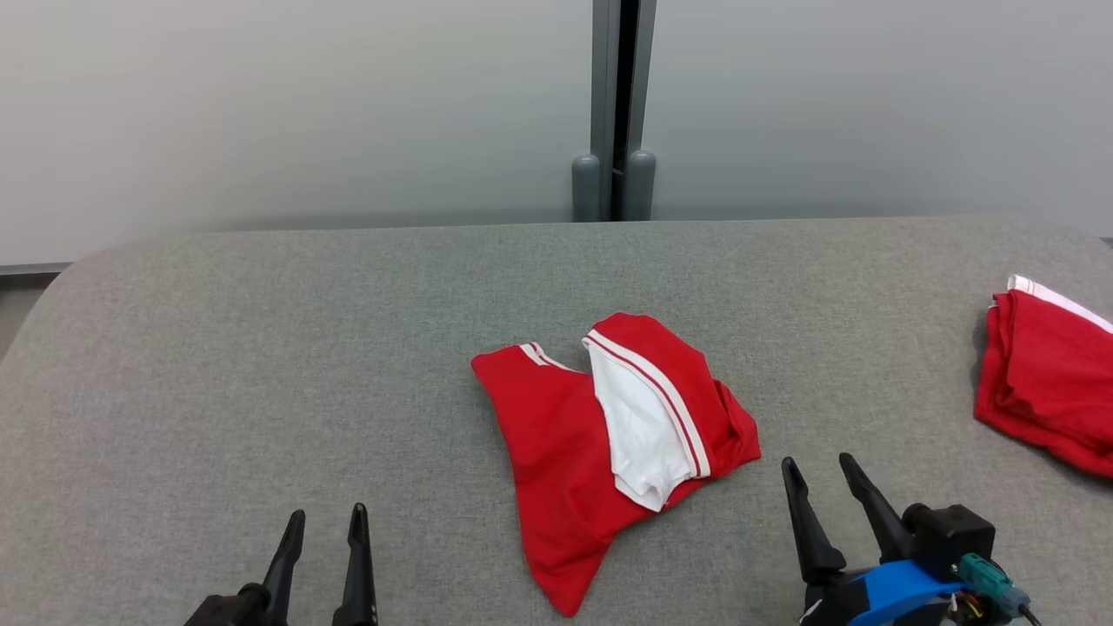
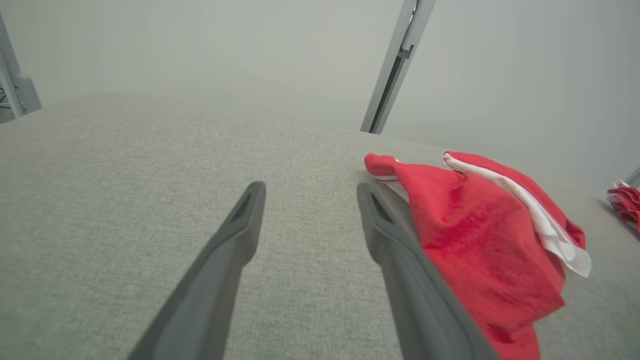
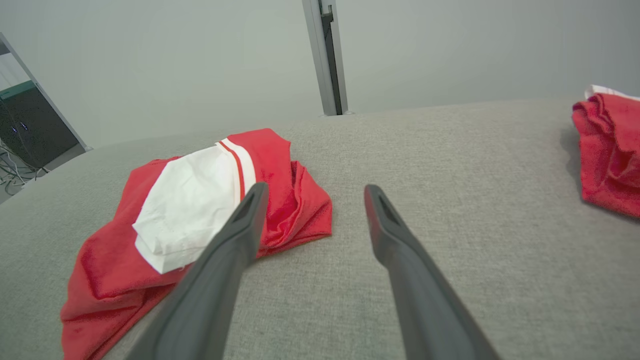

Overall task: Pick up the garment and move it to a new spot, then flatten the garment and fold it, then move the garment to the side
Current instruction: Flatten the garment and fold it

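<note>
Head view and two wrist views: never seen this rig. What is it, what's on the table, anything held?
It's a wheeled robot with two arms. The head view is from its head camera, looking down at a grey padded table; the other two are from cameras on each wrist, looking along that arm's two dark fingers. The left gripper and right gripper both stand open near the table's front and hold nothing. Between them lies a crumpled red garment with white striped trim and white lining showing. A second red garment lies at the table's right edge. Behind is a pale wall with a grey post.
</note>
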